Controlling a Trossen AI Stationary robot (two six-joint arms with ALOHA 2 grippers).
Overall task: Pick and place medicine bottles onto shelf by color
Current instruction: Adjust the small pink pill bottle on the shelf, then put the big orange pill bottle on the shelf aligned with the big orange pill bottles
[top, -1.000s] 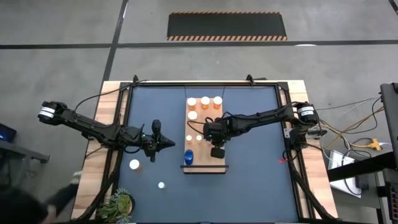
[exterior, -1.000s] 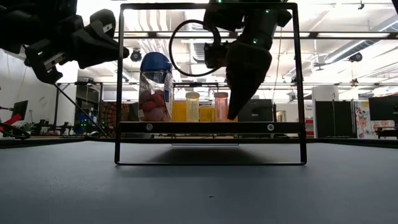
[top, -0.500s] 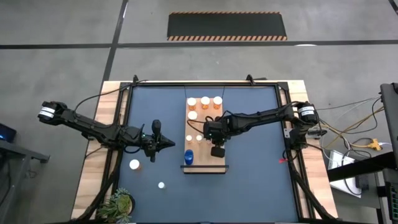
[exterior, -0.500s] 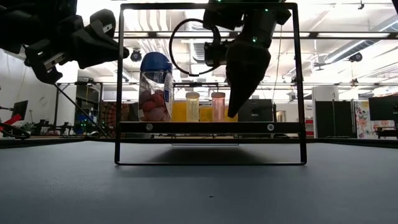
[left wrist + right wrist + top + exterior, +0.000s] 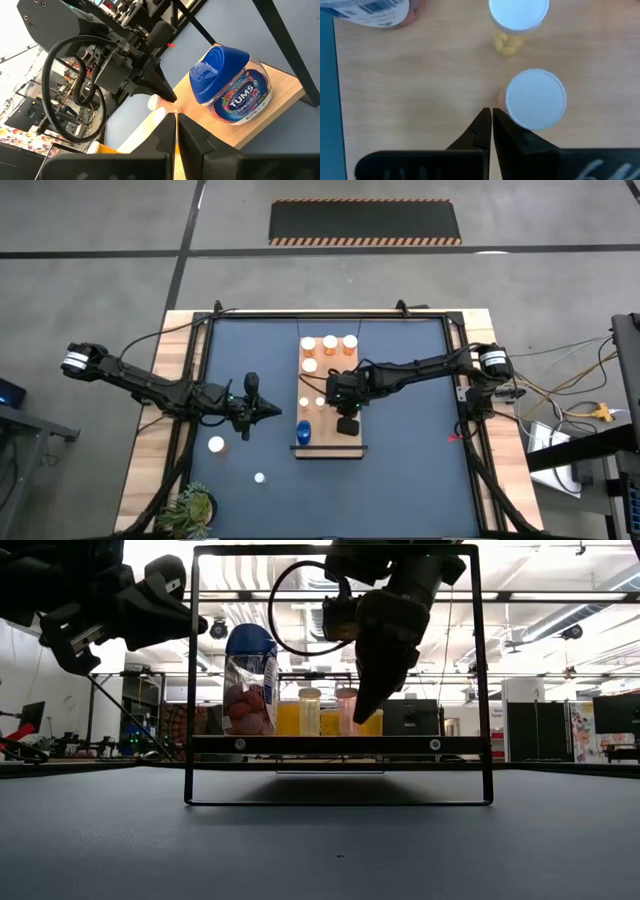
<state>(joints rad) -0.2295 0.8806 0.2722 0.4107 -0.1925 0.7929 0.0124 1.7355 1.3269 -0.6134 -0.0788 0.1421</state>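
The shelf (image 5: 345, 380) is a long light-brown board lying in the middle of the table. On it stand orange bottles with white caps (image 5: 330, 342) at the far end, two small white-capped bottles (image 5: 320, 402) in the middle, and a blue-capped bottle (image 5: 303, 431) at the near end. My right gripper (image 5: 346, 426) hovers shut over the board, beside the nearer small pinkish bottle (image 5: 536, 98). My left gripper (image 5: 270, 411) hangs shut above the table, left of the shelf, pointing at the blue-capped bottle (image 5: 230, 85). Two white-capped bottles (image 5: 216, 445) (image 5: 259, 477) stand loose on the table's near left. My right gripper's shut fingers (image 5: 485, 122) slant down from the table's right and end just beside the small pinkish bottle's wall (image 5: 501, 96), a little above the board. I cannot tell whether they touch it. The bottle stands upright on the shelf.
A dark rectangular frame (image 5: 480, 670) stands around the shelf's near end in the low view. A green plant (image 5: 190, 510) sits at the near left corner. Open dark table lies right of the shelf and along the near edge.
My right gripper has tipped, its shut fingertips swinging a little toward the table's left over the shelf, in front of the small pinkish bottle. It has stayed shut.
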